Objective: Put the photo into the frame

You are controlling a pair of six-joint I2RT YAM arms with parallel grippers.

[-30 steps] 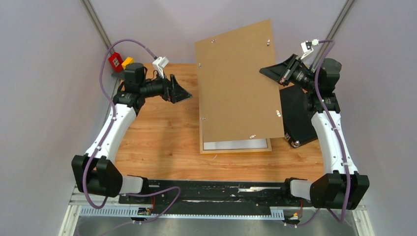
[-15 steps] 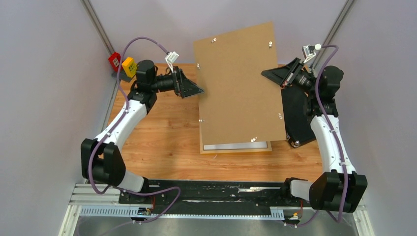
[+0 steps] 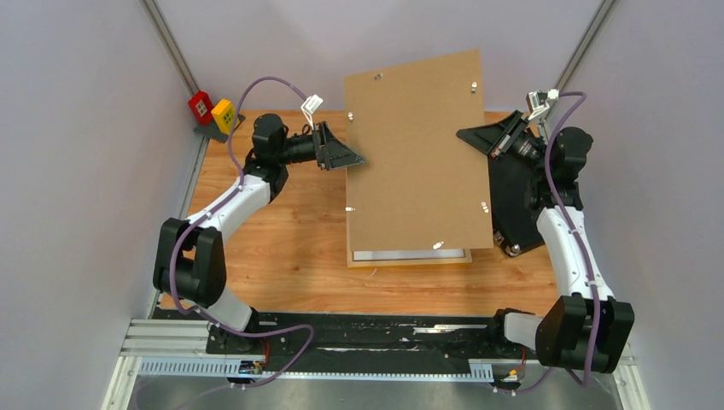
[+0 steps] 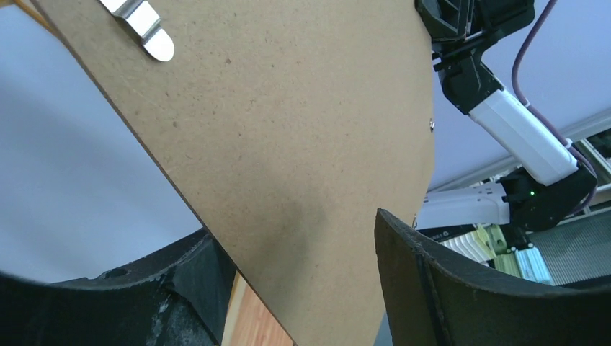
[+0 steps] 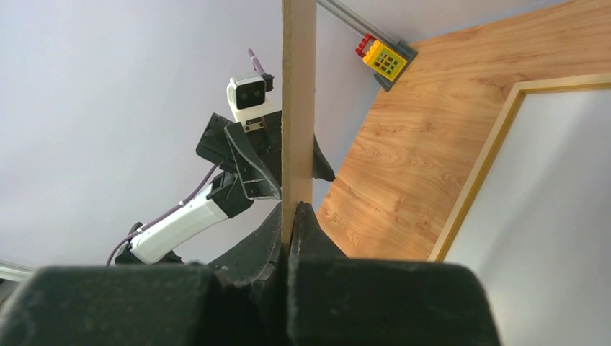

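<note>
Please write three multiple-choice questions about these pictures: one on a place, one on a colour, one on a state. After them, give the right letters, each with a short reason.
1. Where does the thin wooden frame lie?
A. flat on the wooden table, under the tilted brown hardboard panel
B. leaning on the back wall
C. on the floor

2. What colours are the two small blocks at the table's far left corner?
A. blue and green
B. red and yellow
C. black and white

3. In what state is the right gripper?
A. open above the table
B. shut on nothing
C. shut on the panel's edge

Answers: 1 A, its near rim shows below the panel in the top view. 2 B, both colours are plain there. 3 C, the right wrist view shows the fingers pressed on the board's edge.
</note>
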